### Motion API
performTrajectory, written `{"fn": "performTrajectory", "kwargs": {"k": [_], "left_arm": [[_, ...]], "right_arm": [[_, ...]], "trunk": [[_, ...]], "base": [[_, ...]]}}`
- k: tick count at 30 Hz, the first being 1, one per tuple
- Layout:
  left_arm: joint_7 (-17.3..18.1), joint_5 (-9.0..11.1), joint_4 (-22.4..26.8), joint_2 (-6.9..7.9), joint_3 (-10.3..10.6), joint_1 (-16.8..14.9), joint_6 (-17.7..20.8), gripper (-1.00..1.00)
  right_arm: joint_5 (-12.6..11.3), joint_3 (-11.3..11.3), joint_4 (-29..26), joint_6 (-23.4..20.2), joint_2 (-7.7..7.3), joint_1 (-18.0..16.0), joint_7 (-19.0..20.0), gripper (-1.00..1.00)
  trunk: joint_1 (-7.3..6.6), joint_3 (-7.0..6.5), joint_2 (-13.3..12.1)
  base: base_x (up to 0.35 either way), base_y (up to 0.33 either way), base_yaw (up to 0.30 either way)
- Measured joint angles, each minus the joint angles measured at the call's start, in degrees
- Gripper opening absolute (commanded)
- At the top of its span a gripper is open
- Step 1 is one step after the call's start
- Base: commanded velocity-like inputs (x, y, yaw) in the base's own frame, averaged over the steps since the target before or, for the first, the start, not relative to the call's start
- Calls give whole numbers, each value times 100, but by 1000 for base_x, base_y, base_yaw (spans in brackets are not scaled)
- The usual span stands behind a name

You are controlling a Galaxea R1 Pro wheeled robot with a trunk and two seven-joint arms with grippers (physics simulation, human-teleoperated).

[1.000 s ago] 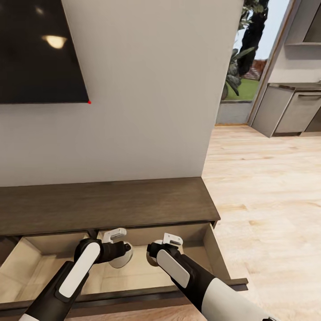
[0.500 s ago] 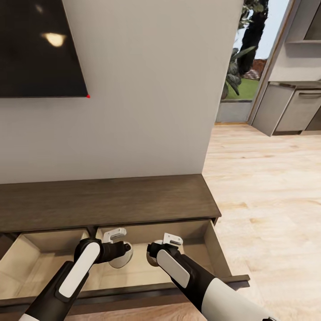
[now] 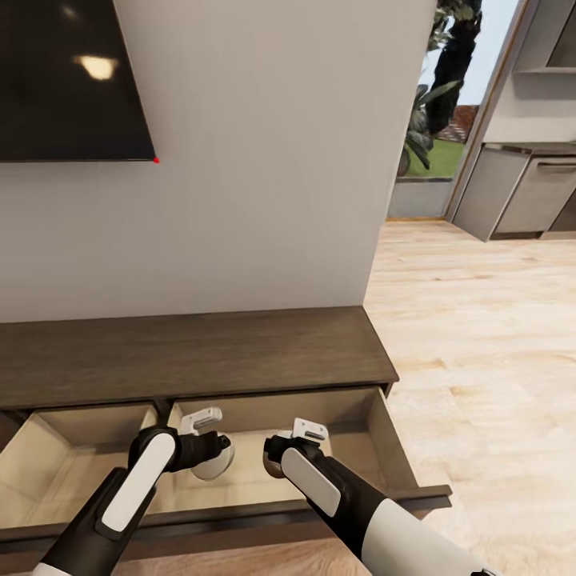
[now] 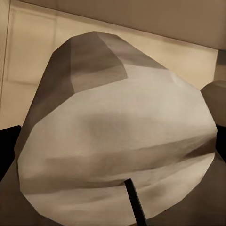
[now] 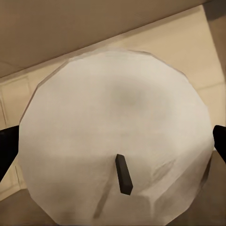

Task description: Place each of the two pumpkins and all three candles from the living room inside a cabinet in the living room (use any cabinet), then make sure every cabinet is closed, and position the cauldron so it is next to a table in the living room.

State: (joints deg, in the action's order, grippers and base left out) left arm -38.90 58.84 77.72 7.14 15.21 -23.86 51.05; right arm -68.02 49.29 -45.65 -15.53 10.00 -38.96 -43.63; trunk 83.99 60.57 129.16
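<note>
The cabinet (image 3: 200, 352) is a long, low, dark brown unit against the wall, with both drawers pulled open and pale wood inside. Both arms reach into the right drawer (image 3: 386, 452). My left gripper (image 3: 213, 458) is shut on an off-white candle (image 3: 219, 467). The left wrist view shows that candle (image 4: 122, 136) close up with its dark wick, and a second candle (image 4: 217, 96) just beside it. My right gripper (image 3: 276, 461) is shut on another candle (image 5: 117, 127), with dark fingertips (image 5: 7, 150) at its sides. The pumpkins and the cauldron are out of view.
A black TV (image 3: 72, 80) hangs on the white wall above the cabinet. The left drawer (image 3: 48, 468) also stands open. Light wood floor (image 3: 480, 360) runs to the right toward grey kitchen cupboards (image 3: 520, 200) and a glass door with plants (image 3: 432, 120).
The whole view has shifted a little, so the TV sits higher and the drawers show more. Both grippers keep their candles in the right drawer, in almost the same place.
</note>
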Motion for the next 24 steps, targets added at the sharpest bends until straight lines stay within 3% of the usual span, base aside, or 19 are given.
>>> {"fn": "performTrajectory", "kwargs": {"k": [15, 24], "left_arm": [[0, 2, 0, 16, -116, 0, 1, -100], [1, 2, 0, 19, -118, -1, -2, -100]], "right_arm": [[-1, -3, 0, 8, 0, 0, 0, -100], [-10, 1, -1, 11, 0, -1, 0, -100]], "trunk": [[330, 269, 602], [330, 270, 603]], "base": [[0, 0, 0], [0, 0, 0]]}}
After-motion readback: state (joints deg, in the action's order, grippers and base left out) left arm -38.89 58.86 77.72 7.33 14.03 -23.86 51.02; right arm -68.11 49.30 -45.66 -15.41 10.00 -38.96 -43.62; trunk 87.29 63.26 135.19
